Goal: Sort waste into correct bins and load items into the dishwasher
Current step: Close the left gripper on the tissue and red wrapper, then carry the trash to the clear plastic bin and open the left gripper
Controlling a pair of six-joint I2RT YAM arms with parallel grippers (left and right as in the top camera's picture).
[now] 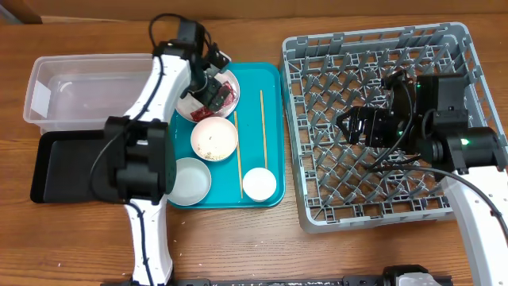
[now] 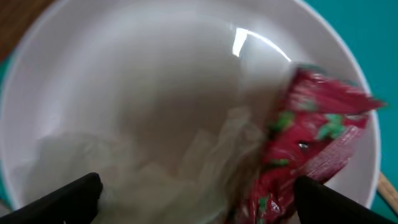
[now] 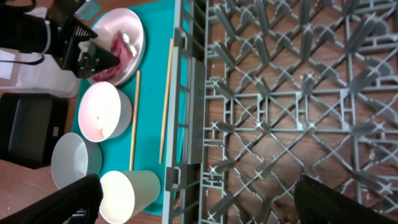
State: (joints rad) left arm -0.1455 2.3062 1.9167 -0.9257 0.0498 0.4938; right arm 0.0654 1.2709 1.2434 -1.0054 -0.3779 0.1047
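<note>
Wrapper first: the small red crinkled snack wrapper (image 2: 311, 137) lies directly beneath the left claw (image 2: 198, 193), close to its right-hand finger (image 2: 336, 202). Its long axis slants from the far right rim of the dish down toward that finger. It is glossy red with green and white flecks, creased, and blurred at its upper end. Crumpled white tissue (image 2: 155, 165) sits under the gap between the two fingers and touches the wrapper's edge; it is a soft, pale, folded heap. Both rest on the round white plate (image 2: 124, 74) below the claw. The left claw's fingers are spread wide and hold nothing.

The plate stands on the teal serving tray (image 1: 249, 119). Nearer the arm's base than the claw stand a white bowl (image 1: 193, 135) speckled with whitish rice-like scraps (image 1: 211, 143), then a pale grey-green bowl (image 1: 189, 181) and a small white cup (image 1: 259, 183). Two thin wooden chopsticks (image 1: 238, 155) lie to the claw's right, roughly parallel, their long axes running along the tray from far to near. To the claw's left are a clear rectangular plastic tub (image 1: 48, 95) and, nearer the base, a shallow black rectangular tray (image 1: 63, 171).

The right claw (image 3: 199, 186) hangs over the large square grey plastic dish rack (image 3: 280, 93), whose pegs and lattice lie beneath it. Its fingers are spread apart and empty.
</note>
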